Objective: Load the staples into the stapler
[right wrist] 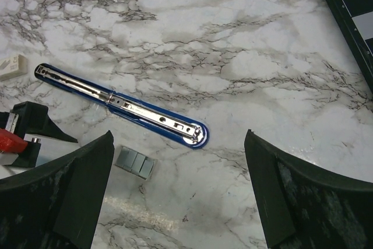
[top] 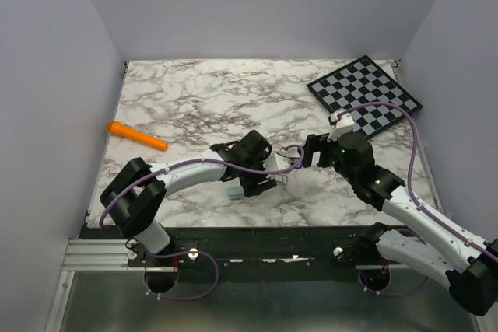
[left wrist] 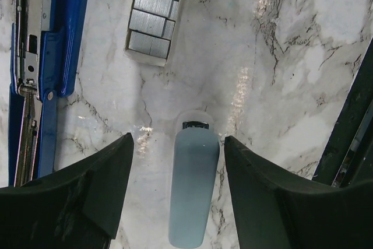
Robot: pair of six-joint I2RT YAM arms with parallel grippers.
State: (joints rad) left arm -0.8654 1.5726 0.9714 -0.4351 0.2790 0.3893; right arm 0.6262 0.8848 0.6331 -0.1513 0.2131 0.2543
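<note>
Fingers of your left hand [left wrist: 178, 161] are standing apart on either side of the light blue object [left wrist: 195, 196], with a gap showing on both sides, so nothing is being gripped. The object is lying flat on the counter [left wrist: 280, 56], apart from the dark blue stapler [right wrist: 119, 103]. That plastic shell is probably light, stiff and slick, so you are best pinching it across its narrow sides near the middle.

Just beyond it the staples [left wrist: 152, 18] are lying in short silvery blocks, side by side. Judge them as light but brittle and likely to break apart under a hard squeeze. You are wanting a gentle pinch across the long sides of one block.

Beside them the dark blue stapler is lying open with its metal channel facing up. It is looking rigid and likely to slide on the marble. Your right hand [right wrist: 180, 202] is hovering above it, spread wide and holding nothing.
</note>
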